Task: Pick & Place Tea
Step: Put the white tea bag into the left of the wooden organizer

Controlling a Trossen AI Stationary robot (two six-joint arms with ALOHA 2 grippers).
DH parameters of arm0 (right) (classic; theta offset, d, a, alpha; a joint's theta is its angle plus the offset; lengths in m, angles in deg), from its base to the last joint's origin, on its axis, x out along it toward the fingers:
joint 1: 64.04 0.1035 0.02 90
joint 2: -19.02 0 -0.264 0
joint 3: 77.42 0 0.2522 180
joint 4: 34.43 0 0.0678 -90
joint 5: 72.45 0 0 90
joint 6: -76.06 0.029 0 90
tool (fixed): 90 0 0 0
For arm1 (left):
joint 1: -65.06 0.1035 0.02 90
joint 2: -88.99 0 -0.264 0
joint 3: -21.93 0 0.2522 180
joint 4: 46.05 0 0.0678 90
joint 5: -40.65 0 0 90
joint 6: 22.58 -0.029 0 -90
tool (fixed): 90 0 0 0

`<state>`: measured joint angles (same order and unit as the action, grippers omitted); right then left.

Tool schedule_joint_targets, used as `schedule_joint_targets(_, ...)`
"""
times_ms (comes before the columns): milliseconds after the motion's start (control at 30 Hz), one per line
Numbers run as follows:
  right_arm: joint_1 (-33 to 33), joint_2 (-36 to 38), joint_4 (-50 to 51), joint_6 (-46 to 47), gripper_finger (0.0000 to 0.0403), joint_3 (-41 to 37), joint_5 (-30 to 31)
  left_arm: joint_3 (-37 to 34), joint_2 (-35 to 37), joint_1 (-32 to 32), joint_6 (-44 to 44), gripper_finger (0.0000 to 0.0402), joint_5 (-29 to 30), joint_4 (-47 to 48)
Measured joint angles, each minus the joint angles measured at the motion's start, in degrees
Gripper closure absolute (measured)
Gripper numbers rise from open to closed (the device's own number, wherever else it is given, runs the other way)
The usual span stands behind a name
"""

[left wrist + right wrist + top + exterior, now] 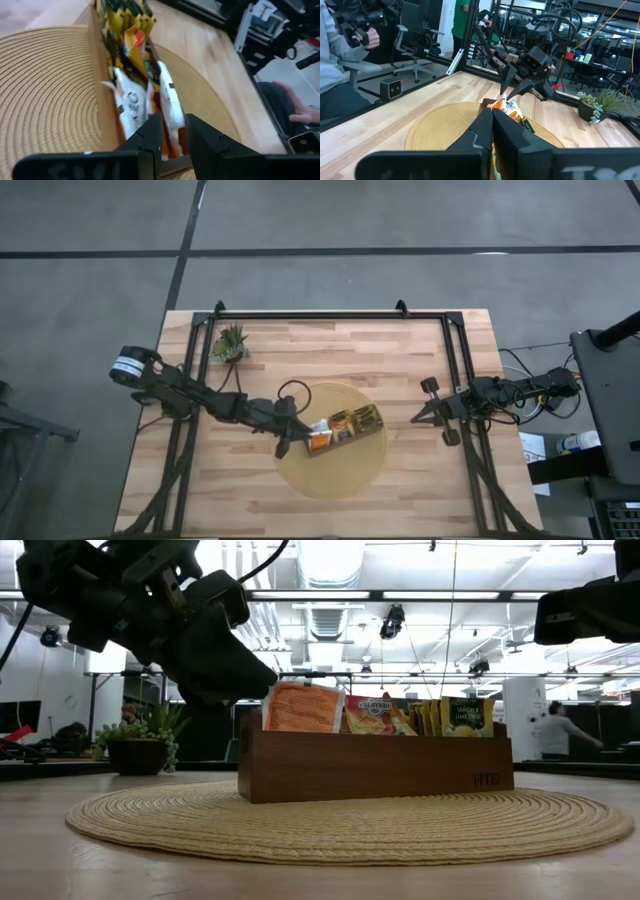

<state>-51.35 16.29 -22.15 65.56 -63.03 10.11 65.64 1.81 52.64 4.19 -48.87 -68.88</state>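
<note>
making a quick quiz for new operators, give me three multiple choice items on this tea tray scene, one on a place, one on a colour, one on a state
1. Where does the wooden tray stand?
A. on the round woven mat
B. on bare table
C. beside the potted plant

2. What colour are the sachets at the tray's far end from the left gripper?
A. blue
B. yellow
C. pink

3. How are the right gripper fingers?
A. wide open
B. shut
C. holding a sachet

Answers:
1 A, the high view shows the tray within the mat.
2 B, the low view shows yellow packets there.
3 B, the right wrist view shows its fingers pressed together, empty.
</note>
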Motion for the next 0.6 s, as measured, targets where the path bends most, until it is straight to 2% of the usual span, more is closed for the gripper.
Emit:
schedule_joint_targets(267,0.0,0.0,0.0,0.0,0.0394,0.0,0.0,0.3,0.0,-0.2,-0.1,0.0329,2.1,0.3)
schedule_joint_targets(467,0.0,0.0,0.0,0.0,0.0394,0.0,0.0,0.3,0.0,-1.5,-2.3,0.0388,2.2,0.2)
schedule_joint_targets(600,0.0,0.0,0.0,0.0,0.0394,0.0,0.0,0.3,0.0,-2.6,-2.6,0.0399,2.7,0.1)
